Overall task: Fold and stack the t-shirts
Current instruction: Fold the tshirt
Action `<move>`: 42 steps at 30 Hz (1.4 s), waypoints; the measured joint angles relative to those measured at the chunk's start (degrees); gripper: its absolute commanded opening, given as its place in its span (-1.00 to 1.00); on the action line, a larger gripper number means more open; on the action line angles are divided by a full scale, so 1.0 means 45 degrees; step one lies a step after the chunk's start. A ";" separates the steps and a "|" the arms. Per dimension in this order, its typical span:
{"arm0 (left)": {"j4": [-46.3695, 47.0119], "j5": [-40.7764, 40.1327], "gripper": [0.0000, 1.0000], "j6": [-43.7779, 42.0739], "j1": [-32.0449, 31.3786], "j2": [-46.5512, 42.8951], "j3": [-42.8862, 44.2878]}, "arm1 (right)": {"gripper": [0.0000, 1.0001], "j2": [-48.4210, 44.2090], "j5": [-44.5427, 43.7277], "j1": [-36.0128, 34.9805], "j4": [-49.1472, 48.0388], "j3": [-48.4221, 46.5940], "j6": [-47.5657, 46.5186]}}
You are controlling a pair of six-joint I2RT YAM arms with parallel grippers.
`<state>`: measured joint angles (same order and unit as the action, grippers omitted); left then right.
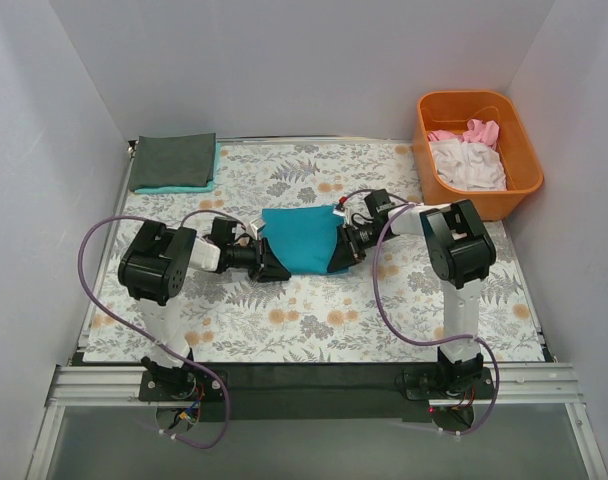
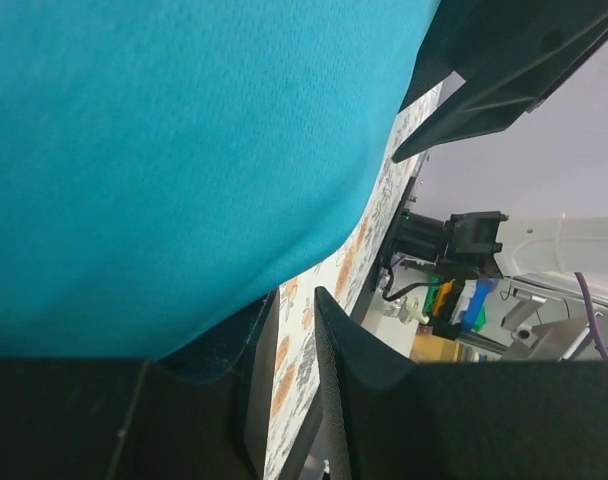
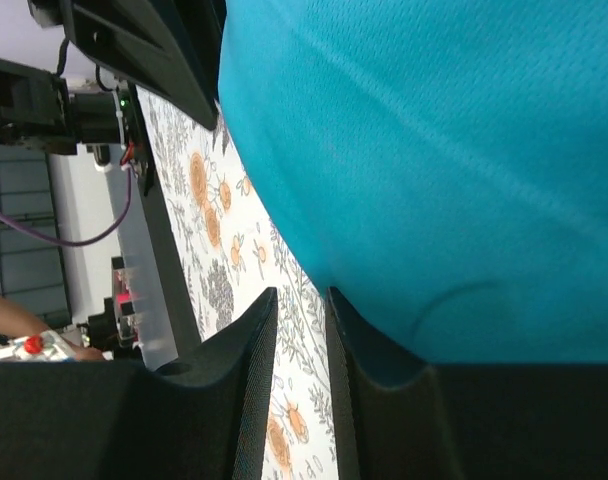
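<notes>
- The teal t-shirt [image 1: 302, 240] lay as a compact folded patch mid-tabletop [image 1: 314, 320], between my two arms.
- My left fingers [image 1: 272, 266] sat low at its left edge, slightly apart. The floral cover showed through the gap, and the cloth edge lay against one finger's outer side. Nothing was clamped.
- My right fingers [image 1: 341, 252] sat at its right edge in the same way: narrow gap, no cloth in it, shirt beside one finger.
- The dark grey t-shirt [image 1: 174, 158] sat folded on a second teal shirt [image 1: 184, 187] in the far left corner.
- The orange tub [image 1: 524, 182], far right, held white shirts [image 1: 469, 165] and a pink shirt [image 1: 481, 130].
</notes>
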<state>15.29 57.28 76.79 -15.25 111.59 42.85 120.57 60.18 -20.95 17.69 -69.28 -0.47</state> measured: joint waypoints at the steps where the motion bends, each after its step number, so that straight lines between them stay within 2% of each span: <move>1: -0.0034 0.0024 -0.55 -0.0083 0.0097 -0.0097 -0.0078 | -0.43 -0.0078 -0.0015 0.0024 0.0083 0.0024 -0.0136; 6: -0.0656 0.0112 -0.50 -0.0680 0.0306 -0.2016 -0.0899 | -0.40 -0.0923 0.0073 0.0087 0.1039 0.0000 -0.0690; 11: 0.0126 0.0117 -0.49 -0.0403 -0.0685 -0.3711 -0.0345 | -0.36 -0.1987 0.0194 0.0107 0.0942 -0.1010 -0.0199; 16: 0.1734 -0.0185 -0.49 0.0695 -0.1481 -0.2006 0.0821 | -0.31 -0.1200 -0.0053 0.0107 -0.0199 -0.2875 0.0738; 21: 0.2574 -0.0826 -0.49 0.1564 -0.1132 0.0947 0.1404 | -0.30 0.1574 -0.0432 0.0262 -0.1239 -0.4847 0.1379; 23: 0.2953 -0.0539 -0.49 0.2006 -0.0884 0.1481 0.1394 | -0.30 0.2730 -0.0568 0.0398 -0.1360 -0.5367 0.1457; 26: 0.3808 -0.0461 -0.48 0.2497 -0.0733 0.1515 0.1015 | -0.29 0.3716 0.0296 0.0612 -0.1384 -0.6003 0.1851; 29: 0.4663 -0.0442 -0.47 0.2924 -0.0738 0.1389 0.0461 | -0.28 0.3929 0.0136 0.0680 -0.1360 -0.6615 0.1870; 32: 0.4507 -0.0369 -0.42 0.3041 -0.0743 0.0947 0.0223 | -0.21 0.3944 -0.0029 0.0714 -0.1365 -0.6771 0.1831; 36: 0.3356 -0.0214 -0.23 0.2623 -0.0520 -0.0427 0.0262 | -0.12 0.3541 -0.0675 0.0695 -0.1132 -0.6751 0.1671; 37: 0.3113 -0.0131 -0.04 0.2521 -0.0355 -0.0952 0.0340 | -0.06 0.3293 -0.1287 0.0685 -0.0903 -0.6737 0.1496; 39: 0.2574 -0.0073 0.11 0.2302 0.0257 -0.2079 0.0627 | -0.03 0.2545 -0.2249 0.0597 -0.0631 -0.6737 0.1229; 40: 0.2331 -0.0058 0.28 0.2045 0.0719 -0.2657 0.0840 | -0.01 0.2166 -0.2691 0.0568 -0.0447 -0.6737 0.1112; 41: 0.2016 -0.0151 0.35 0.1817 0.1205 -0.3201 0.1088 | 0.02 0.1661 -0.3303 0.0495 -0.0291 -0.6737 0.0986; 42: 0.1700 -0.0248 0.43 0.1554 0.1724 -0.3764 0.1311 | 0.11 0.1161 -0.3842 0.0384 -0.0180 -0.6737 0.0869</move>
<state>22.94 56.16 83.79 -7.49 94.65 48.75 125.80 42.89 -19.22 16.88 -99.59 3.44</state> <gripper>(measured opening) 0.638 0.497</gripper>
